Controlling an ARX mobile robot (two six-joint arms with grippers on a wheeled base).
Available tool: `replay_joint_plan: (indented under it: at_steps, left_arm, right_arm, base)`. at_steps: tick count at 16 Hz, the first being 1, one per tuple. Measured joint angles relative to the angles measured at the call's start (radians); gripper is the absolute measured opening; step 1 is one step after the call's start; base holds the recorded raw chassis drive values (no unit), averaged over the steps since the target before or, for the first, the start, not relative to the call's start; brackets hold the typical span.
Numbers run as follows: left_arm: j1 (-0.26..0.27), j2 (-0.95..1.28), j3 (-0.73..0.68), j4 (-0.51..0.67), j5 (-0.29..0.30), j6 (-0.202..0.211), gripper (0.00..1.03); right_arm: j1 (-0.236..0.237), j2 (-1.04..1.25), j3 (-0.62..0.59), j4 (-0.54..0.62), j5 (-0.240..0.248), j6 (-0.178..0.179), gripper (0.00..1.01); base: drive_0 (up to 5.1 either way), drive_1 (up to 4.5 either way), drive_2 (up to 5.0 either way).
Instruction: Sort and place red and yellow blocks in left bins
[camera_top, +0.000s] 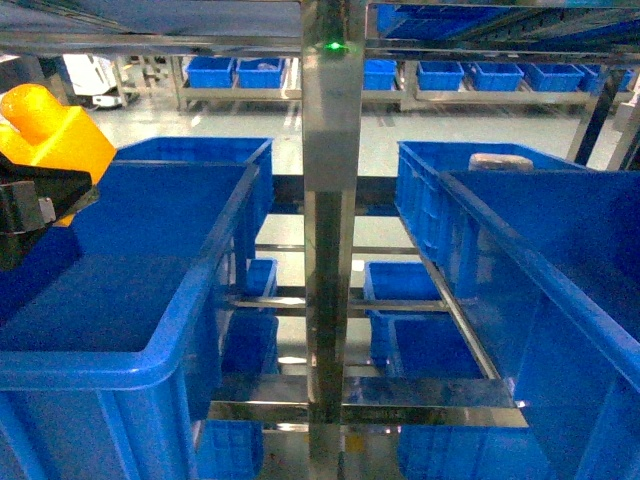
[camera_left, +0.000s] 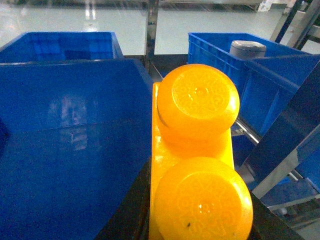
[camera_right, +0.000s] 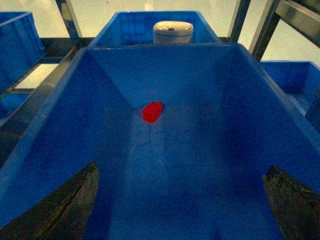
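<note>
A: Over the near left bin, what is the left tool doing?

B: It is pinching the yellow block, studs sideways, above the bin's blue floor. Not let go, so that brick isn't placed yet.

A: And the red one?

B: The red block lies alone on the floor of a right-hand bin, in the right wrist view. The right tool hangs above it, fingers spread wide, holding nothing.

A: So how far along?

B: I'd judge early: the yellow is about to drop, while the red has yet to be picked up and carried left.

near left bin: open from above | steel post: blocks the middle
</note>
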Motion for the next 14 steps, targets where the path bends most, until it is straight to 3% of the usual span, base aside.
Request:
replay_joint_plan:
  at_steps: [3,5,14]
  left_arm:
    - [0.000,0.000,0.000,0.000,0.000,0.000,0.26]
    - [0.000,0.000,0.000,0.000,0.000,0.000,0.26]
    - [0.023,0.001,0.000,-0.031,0.000,-0.001,0.26]
  right_arm:
    - [-0.040,-0.171,-0.071,-0.058,0.003,0.015,0.98]
    - [-0.064,-0.308,-0.126,-0.099,0.029,-0.008,0.98]
    - [-0.064,-0.304,-0.125,-0.098,0.031,-0.020,0.98]
  base:
    - [0.0,0.00,0.0]
    - [0.0,0.00,0.0]
    - [0.0,0.00,0.0]
